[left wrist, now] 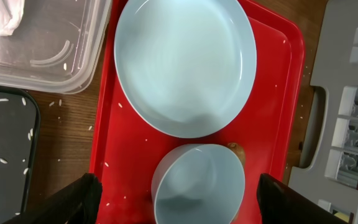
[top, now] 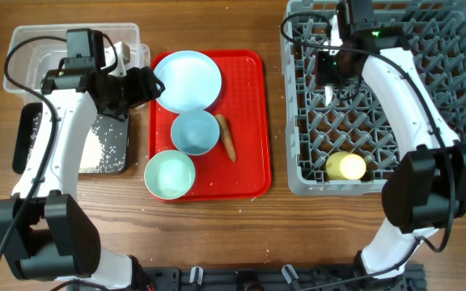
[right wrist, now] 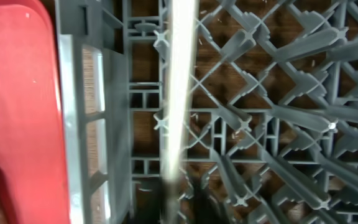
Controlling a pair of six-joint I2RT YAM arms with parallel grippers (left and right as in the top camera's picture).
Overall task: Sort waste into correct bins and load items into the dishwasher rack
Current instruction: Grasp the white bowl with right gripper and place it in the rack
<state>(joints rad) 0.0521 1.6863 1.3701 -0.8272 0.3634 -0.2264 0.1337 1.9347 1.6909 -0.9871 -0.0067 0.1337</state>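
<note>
My left gripper (left wrist: pixel 179 190) is open, high over the red tray's left edge, its fingers above and to the left of a pale blue-green bowl (left wrist: pixel 197 185) (top: pixel 194 132). The pale blue plate (left wrist: pixel 185 62) (top: pixel 187 79) lies just beyond it. A second bowl (top: pixel 169 174) sits at the tray's front. A brown stick (top: pixel 226 137) (left wrist: pixel 236 150) lies beside the middle bowl. My right gripper (right wrist: pixel 185 199) (top: pixel 330 69) is over the grey dishwasher rack (top: pixel 451 48), shut on a blurred white spoon handle (right wrist: pixel 179 93). A yellow cup (top: pixel 346 166) lies in the rack. The wrapper and dark lump are hidden.
The clear tub (top: pixel 31 40) (left wrist: pixel 73 68) at the back left holds crumpled white paper (left wrist: pixel 2 15). The black tray (top: pixel 31 153) (left wrist: pixel 5 143) in front of it holds white rice-like crumbs (top: pixel 95 149). The red serving tray (top: pixel 249 162) lies between the bins and the rack.
</note>
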